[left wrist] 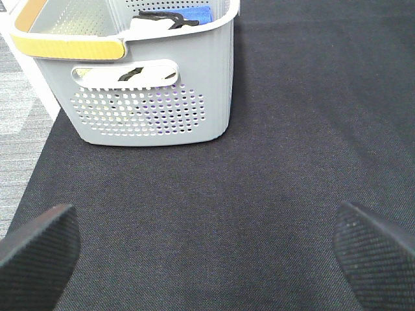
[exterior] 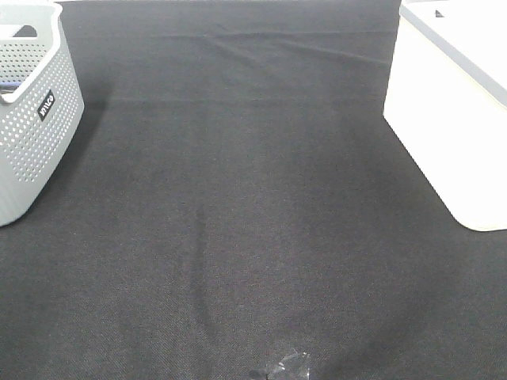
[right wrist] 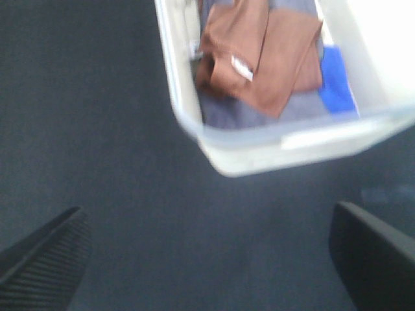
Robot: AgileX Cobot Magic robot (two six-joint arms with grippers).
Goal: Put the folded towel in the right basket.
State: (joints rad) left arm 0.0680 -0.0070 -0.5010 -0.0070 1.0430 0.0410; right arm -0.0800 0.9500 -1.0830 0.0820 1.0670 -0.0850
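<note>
The brown folded towel is seen inside the white basket, at 12 o'clock from the right gripper; the fingers of both grippers are spread open, the left gripper included.

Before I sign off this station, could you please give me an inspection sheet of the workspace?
Surface: black cloth, slightly wrinkled.
Job's things: brown towel lies folded inside the white basket, over blue and grey cloth.
Clutter: grey perforated basket on the left, holding dark and blue items.
Grippers: left pincer open, empty; right pincer open, empty.
Cables: nothing seen.
Surroundings: grey floor beside the cloth.
</note>
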